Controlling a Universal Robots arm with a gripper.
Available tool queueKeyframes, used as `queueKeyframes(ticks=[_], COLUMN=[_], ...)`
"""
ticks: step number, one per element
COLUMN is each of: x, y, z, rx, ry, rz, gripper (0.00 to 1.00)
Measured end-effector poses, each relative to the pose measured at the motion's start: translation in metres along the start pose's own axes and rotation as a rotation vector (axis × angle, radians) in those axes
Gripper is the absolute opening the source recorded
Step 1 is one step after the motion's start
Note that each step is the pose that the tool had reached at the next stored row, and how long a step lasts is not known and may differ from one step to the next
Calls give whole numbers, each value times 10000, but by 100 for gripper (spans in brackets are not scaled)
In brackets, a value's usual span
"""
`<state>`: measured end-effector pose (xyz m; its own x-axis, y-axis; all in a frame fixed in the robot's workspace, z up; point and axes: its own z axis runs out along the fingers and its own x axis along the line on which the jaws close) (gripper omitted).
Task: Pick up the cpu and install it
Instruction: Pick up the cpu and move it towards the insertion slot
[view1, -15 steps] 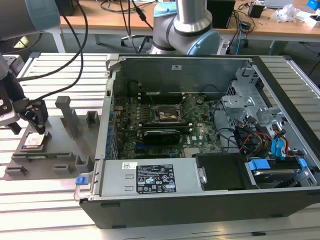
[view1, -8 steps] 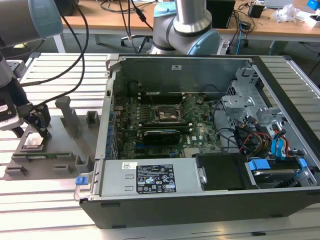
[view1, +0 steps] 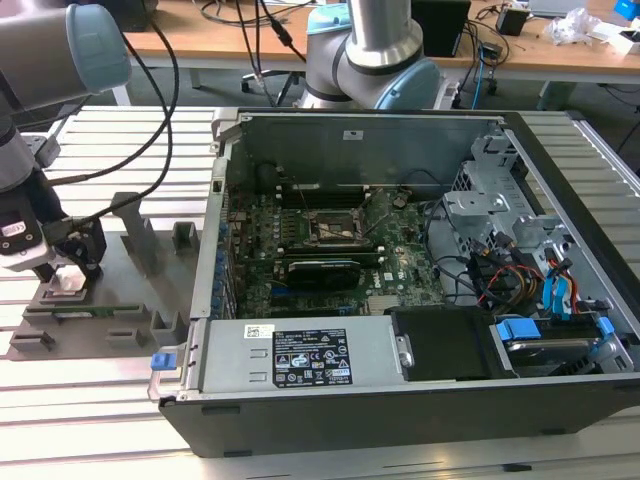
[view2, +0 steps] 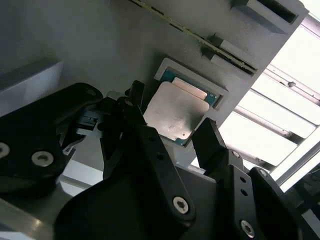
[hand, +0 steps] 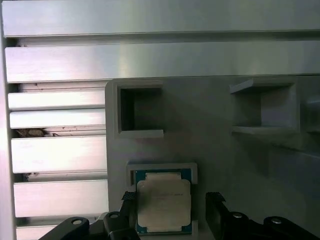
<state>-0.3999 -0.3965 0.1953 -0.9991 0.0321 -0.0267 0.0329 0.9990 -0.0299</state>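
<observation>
Black fingers (view2: 150, 145) up close in the second wrist view. The gripper (view2: 171, 116) is open at a medium spread, one finger on each side of the cpu (view2: 175, 112), tips down at chip level. Jaws are not clamped. In the first wrist view there's a clear gap btwn one finger (hand: 215, 212) and the chip's edge. The other finger sits right at the opposite edge; can't tell if it's touching.

The cpu (hand: 164, 202) lies flat, silver lid up, green border showing round it. It sits in a shallow square pocket (hand: 161, 167) of the grey holder plate (hand: 210, 145), directly under the gripper. A raised rim hugs the chip on the sides that show, so there's little room for the fingertips.

Past the fingertips are two empty box-shaped pockets (hand: 140, 107), w/ bare plate btwn them. The plate edge runs just beside one finger, w/ the slatted aluminium table (hand: 55, 150) beyond it.

In the exterior view the gripper (view1: 68, 268) hangs low over the pale chip (view1: 66, 281), w/ the arm (view1: 40, 60) rising above. Upright grey blocks (view1: 135, 235) stand near it on the plate. The open PC case (view1: 420, 400) is well apart from the gripper, w/ the mobo (view1: 330, 270) and dark square socket frame (view1: 335, 228) inside.
</observation>
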Motion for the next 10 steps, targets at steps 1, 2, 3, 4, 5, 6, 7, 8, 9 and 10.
queueKeyframes(ticks=[1,2,3,4,5,6,7,8,9,10], x=[6,15,19,23,25,26,26,26,26,26], y=[1,1,1,1,1,1,1,2,2,2], z=[7,19,25,33,41,45,49,55,56,59], rx=[0,-1,-2,-2,-1,-1,-4,-7,-8,-8], ry=[1,-1,-2,-3,-1,-1,-4,-8,-8,-9], rz=[-7,-20,-29,-43,-69,-111,-194,-290,-307,-308], gripper=[66,66,66,66,66,66,66,66,66,66])
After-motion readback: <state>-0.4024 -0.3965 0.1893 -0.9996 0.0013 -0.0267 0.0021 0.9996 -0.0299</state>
